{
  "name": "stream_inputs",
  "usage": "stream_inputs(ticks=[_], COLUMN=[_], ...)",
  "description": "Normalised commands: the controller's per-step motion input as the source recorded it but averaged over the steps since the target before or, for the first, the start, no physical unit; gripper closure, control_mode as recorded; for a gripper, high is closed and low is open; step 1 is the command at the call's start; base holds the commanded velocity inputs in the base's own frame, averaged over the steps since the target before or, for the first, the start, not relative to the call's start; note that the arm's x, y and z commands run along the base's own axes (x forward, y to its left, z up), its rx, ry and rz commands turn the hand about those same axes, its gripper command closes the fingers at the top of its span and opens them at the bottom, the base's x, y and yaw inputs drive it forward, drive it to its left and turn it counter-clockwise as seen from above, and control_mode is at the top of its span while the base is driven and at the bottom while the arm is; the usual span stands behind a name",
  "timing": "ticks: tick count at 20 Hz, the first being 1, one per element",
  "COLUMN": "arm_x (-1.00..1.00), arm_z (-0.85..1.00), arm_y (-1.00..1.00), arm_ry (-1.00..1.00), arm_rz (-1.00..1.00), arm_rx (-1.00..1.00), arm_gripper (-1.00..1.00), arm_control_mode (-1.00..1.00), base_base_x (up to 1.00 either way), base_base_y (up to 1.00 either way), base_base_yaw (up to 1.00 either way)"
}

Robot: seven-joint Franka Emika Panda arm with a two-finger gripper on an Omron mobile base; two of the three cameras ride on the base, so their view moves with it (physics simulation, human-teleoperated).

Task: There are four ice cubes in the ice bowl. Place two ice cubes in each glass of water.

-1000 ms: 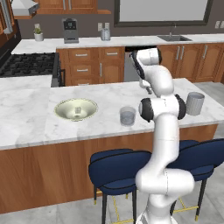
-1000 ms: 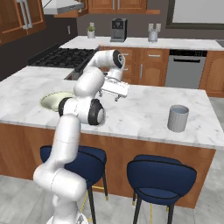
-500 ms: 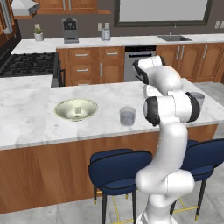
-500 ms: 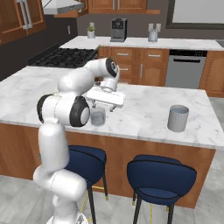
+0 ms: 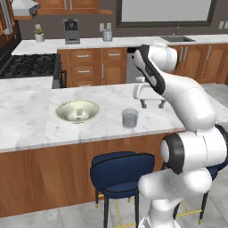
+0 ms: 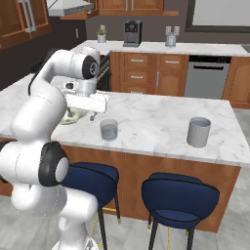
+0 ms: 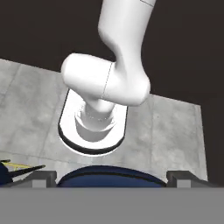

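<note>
The ice bowl point(image 5: 67, 116) sits on the marble island, with small pale ice cubes point(image 5: 79, 111) at its middle. One glass of water point(image 5: 130, 118) stands to its right near the front edge. My gripper point(image 5: 152, 104) hangs open and empty above the counter, just behind and to the right of that glass. In the right base view my gripper point(image 6: 80, 114) hovers between the ice bowl point(image 6: 72, 117), half hidden behind the arm, and the near glass point(image 6: 109, 130). The other glass of water point(image 6: 198, 132) stands far to the right. The fingertips point(image 7: 43, 176) stand wide apart in the hand view.
A stove point(image 5: 26, 67) adjoins the island at the back left. Blue stools point(image 6: 179, 193) stand under the island's front edge. The back counter holds a coffee machine point(image 5: 71, 31) and a sink point(image 5: 178, 39).
The arm has folded its elbow over toward the right. The open hand has dropped lower over the counter and shifted toward the bowl. The bowl and glasses have not moved.
</note>
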Motion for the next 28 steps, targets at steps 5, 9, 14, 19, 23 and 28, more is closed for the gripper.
stream_inputs(ticks=[5, 9, 14, 19, 23, 28], arm_x=[0.46, 0.73, 0.89, 1.0, 1.0, 1.0], arm_z=[0.13, -0.26, -0.54, -0.65, -0.44, -0.15], arm_y=[0.86, 0.72, 0.53, 0.41, 0.5, 0.78], arm_ry=[-0.86, -0.68, -0.5, -0.26, -0.05, 0.13], arm_rz=[0.08, 0.08, 0.07, 0.05, 0.01, -0.06], arm_rx=[0.0, 0.0, 0.0, 0.02, 0.1, 0.02], arm_gripper=[-1.0, -1.0, -1.0, -1.0, -1.0, -1.0], arm_control_mode=[-1.0, -1.0, -1.0, -1.0, -1.0, -1.0], base_base_x=[0.0, 0.0, 0.0, 0.0, 0.0, 0.0], base_base_y=[0.0, 0.0, 0.0, 0.0, 0.0, 0.0], base_base_yaw=[0.0, 0.0, 0.0, 0.0, 0.0, 0.0])
